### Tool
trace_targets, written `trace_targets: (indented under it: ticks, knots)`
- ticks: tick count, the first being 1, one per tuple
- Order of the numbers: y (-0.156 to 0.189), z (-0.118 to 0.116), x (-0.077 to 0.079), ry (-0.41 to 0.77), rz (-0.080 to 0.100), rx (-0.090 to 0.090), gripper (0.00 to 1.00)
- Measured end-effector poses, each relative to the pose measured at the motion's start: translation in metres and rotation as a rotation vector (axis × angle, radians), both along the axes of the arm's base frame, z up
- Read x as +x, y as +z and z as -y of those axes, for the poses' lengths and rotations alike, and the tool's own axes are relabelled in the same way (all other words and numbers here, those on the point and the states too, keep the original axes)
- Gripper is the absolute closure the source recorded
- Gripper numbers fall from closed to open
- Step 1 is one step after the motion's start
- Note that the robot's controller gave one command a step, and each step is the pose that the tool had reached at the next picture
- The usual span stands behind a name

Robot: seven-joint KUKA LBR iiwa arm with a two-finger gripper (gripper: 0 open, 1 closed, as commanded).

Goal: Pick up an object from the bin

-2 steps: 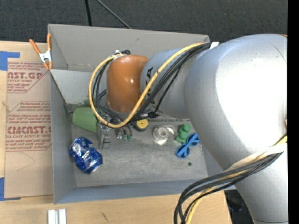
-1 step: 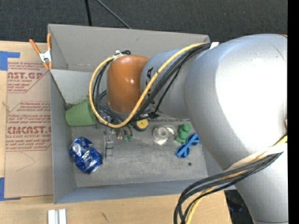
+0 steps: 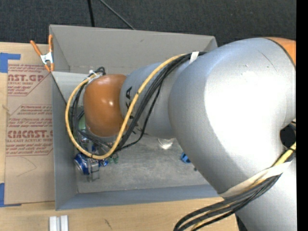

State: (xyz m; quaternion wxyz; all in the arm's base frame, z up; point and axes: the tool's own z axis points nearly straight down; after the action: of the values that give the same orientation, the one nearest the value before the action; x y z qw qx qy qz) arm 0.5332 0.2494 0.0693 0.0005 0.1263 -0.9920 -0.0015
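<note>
My gripper [image 3: 92, 171] pokes out from under the wrist at the bin's near left corner, low over the floor. Something small, blue and shiny [image 3: 80, 163] sits right at its tip; I cannot tell whether it is a loose thing or part of the gripper. A small clear, whitish thing [image 3: 166, 144] lies on the bin floor to the right, at the edge of the arm. A small blue thing [image 3: 184, 158] lies a little nearer the front. The arm hides most of the bin.
The big grey arm with its orange dome and yellow cables covers the bin's middle and right. A patch of green [image 3: 82, 124] peeks out left of the dome, by the left wall. The front and left walls stand close to the gripper.
</note>
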Motion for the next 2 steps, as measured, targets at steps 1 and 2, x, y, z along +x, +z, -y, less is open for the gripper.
trace_targets:
  ticks: [1,2]
  knots:
    - [0.000,0.003,0.001,-0.004,0.001,-0.002,1.00]
    - [0.082,0.029,0.005,0.217,0.009,-0.001,1.00]
